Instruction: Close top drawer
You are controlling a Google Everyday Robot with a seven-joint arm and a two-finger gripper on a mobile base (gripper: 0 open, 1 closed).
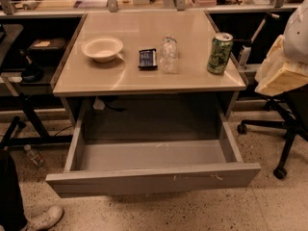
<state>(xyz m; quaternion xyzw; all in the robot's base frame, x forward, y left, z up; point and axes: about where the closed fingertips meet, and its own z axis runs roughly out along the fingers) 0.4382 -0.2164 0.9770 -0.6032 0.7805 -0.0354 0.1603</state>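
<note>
The top drawer (154, 178) is a wide grey metal drawer pulled fully out below the beige table top (144, 76). It is empty inside. Its flat front panel faces me and has small pale scratches right of centre. My gripper (281, 73) shows as a pale cream and white shape at the right edge, higher than the table top, to the right of the drawer and well above its front. It touches nothing.
On the table top stand a white bowl (102, 48), a dark packet (147, 58), a clear plastic bottle (168, 54) and a green can (219, 53). An office chair base (284, 143) is at the right. A person's shoe (44, 218) is at the bottom left, and a bottle (33, 155) lies on the floor.
</note>
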